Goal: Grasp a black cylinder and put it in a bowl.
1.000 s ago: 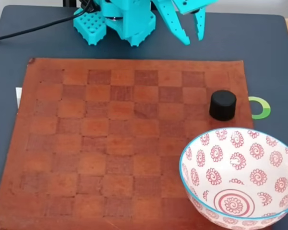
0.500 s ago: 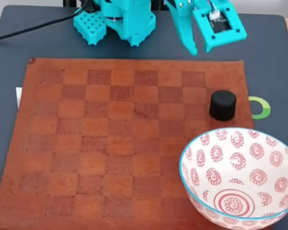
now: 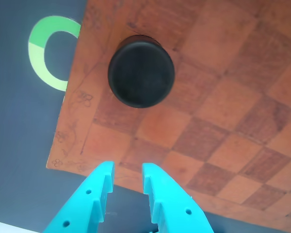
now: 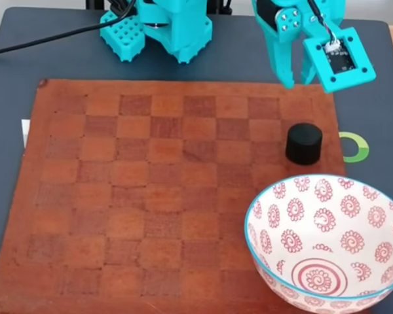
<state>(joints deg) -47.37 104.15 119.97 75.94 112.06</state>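
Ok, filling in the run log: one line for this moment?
phase: approach | gripper: open, above board edge, apart from black cylinder | black cylinder: upright on chessboard | bowl: empty

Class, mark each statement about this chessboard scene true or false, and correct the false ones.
1. The small matte black cylinder lies inside the bowl. False: it stands on the brown leather chessboard mat, outside the bowl.
2. The turquoise two-finger tool grips the cylinder. False: it hangs open, apart from it.
3. The white ceramic bowl with red spiral flowers is empty. True.
4. A green ring mark lies on the dark table beside the mat. True.
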